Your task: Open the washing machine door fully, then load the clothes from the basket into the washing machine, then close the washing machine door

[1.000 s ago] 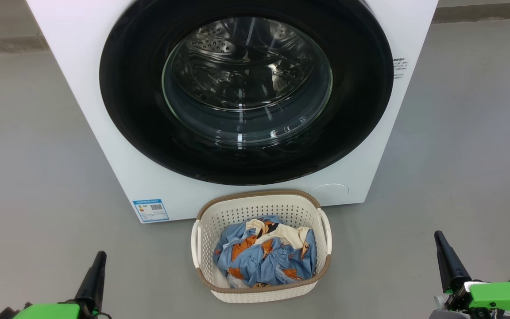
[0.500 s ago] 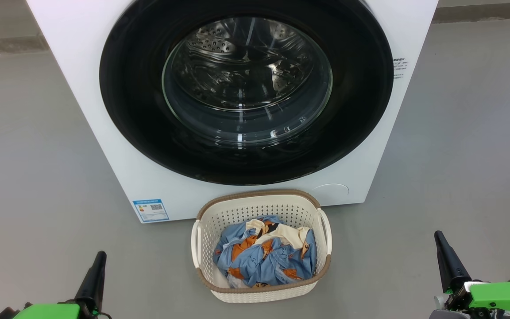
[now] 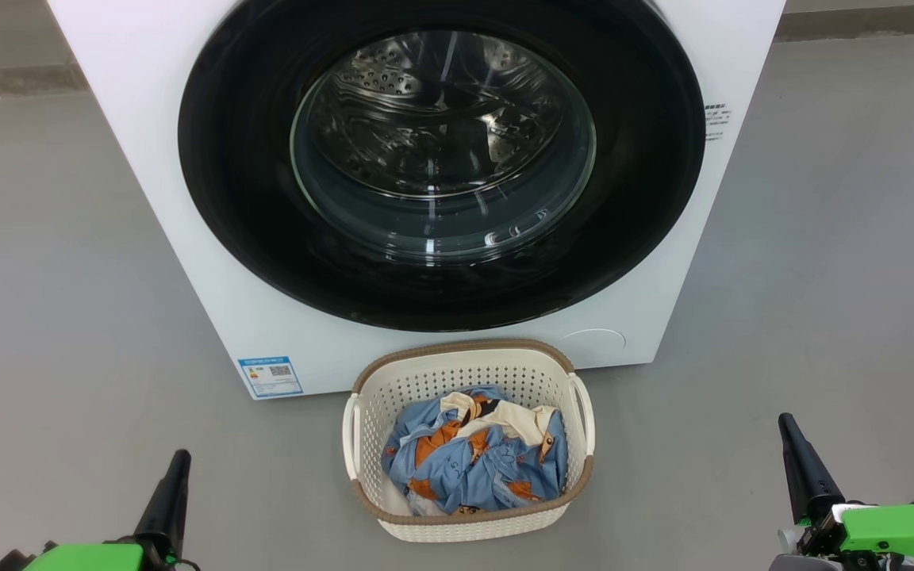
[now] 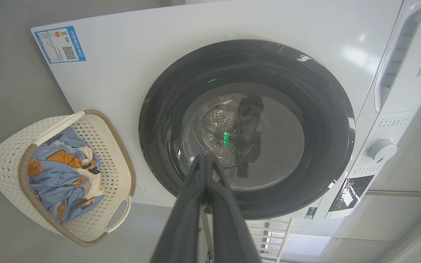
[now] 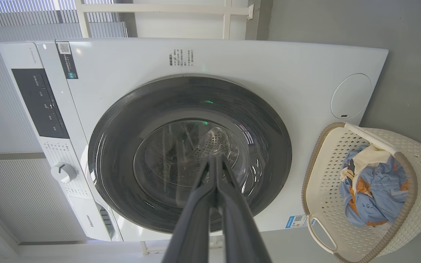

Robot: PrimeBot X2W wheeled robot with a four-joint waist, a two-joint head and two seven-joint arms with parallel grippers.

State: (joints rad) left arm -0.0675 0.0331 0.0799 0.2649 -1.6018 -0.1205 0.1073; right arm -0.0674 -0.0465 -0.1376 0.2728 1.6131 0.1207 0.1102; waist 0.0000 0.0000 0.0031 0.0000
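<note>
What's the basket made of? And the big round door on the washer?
The basket looks like matte cream plastic: moulded rows of holes, with a brown woven-look rim. The washing machine door seems glossy black plastic around clear glass: it mirrors lights, and the drum shows through.

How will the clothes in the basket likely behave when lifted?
Probably floppy: the clothes lie crumpled in folds, so they should drape and trail. Likely light, being thin-looking fabric. A loose fold may snag the basket rim.

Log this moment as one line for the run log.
door: shut | clothes: in basket | basket: on floor before washing machine | left gripper: shut, empty | right gripper: shut, empty
</note>
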